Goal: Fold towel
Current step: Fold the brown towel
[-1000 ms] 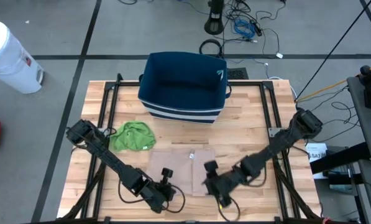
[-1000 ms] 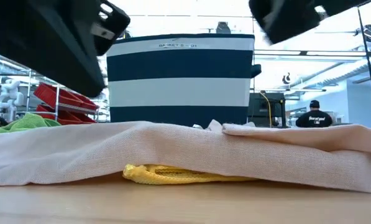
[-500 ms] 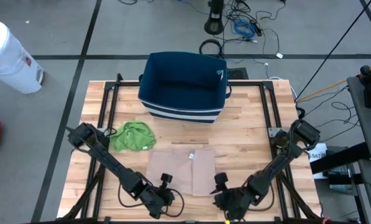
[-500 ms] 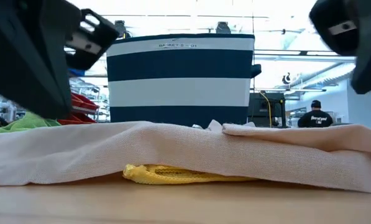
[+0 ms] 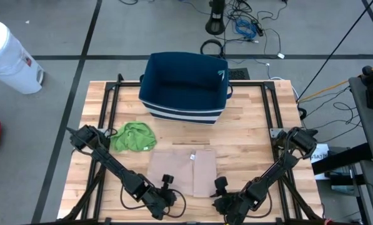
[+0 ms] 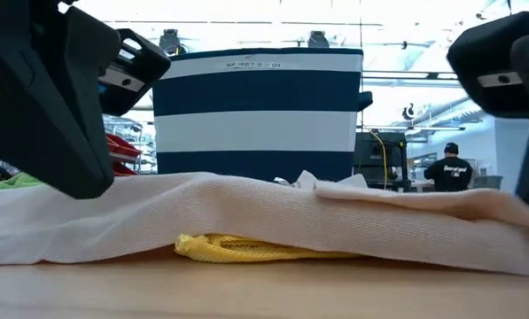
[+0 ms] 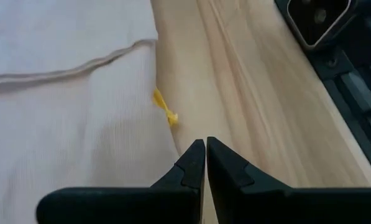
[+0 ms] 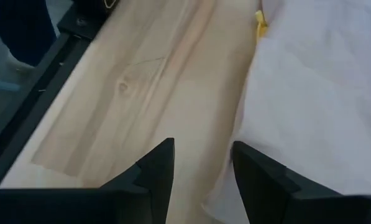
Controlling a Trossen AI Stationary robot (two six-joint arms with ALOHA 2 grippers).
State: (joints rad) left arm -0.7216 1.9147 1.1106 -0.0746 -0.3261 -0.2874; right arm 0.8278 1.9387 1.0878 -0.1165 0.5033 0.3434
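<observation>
Right gripper (image 5: 225, 203) lowered to the beige towel's near right corner, fingers apart; left gripper (image 5: 164, 190), pressed together, sits by its near edge.

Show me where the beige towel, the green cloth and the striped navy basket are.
Flat beige towel (image 5: 182, 170), high view, middle of its top.
Crumpled green cloth (image 5: 134, 136), high view, its centre.
Navy-and-white striped fabric basket (image 5: 184, 113), high view, striped front wall.

Right hand (image 5: 220, 201) has lowered to the towel's near right corner; left hand (image 5: 165, 194) retreated slightly.
</observation>
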